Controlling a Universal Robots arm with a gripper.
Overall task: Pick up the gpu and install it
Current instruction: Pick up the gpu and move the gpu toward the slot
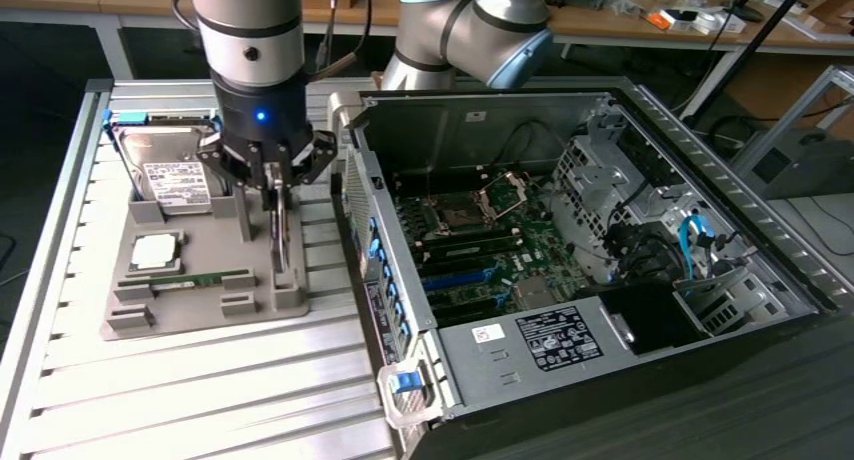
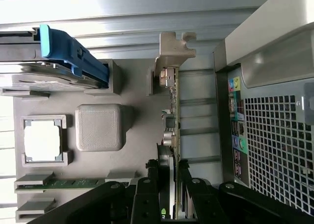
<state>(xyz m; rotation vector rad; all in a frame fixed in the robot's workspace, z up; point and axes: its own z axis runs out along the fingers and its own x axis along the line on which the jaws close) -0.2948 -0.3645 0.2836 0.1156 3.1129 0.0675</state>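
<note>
The gpu (image 1: 278,232) is a thin dark card standing on edge over the grey parts holder (image 1: 200,305), at the holder's side nearest the computer. My gripper (image 1: 274,180) comes straight down on it, and its black fingers are shut on the card's upper edge. In the wrist view the gpu (image 2: 172,111) is edge-on, with its silvery bracket (image 2: 174,44) at the far end, and my gripper (image 2: 168,184) clamps it from both sides. I cannot tell whether the card's lower edge still rests in the holder (image 2: 132,150).
The holder also carries a silver hard drive (image 1: 167,175), a CPU (image 1: 154,250) and a green RAM stick (image 1: 200,278). The open computer case (image 1: 641,320) lies at the exterior view's right with its motherboard (image 1: 494,245) exposed. The case's rear panel (image 2: 274,135) stands close beside the card.
</note>
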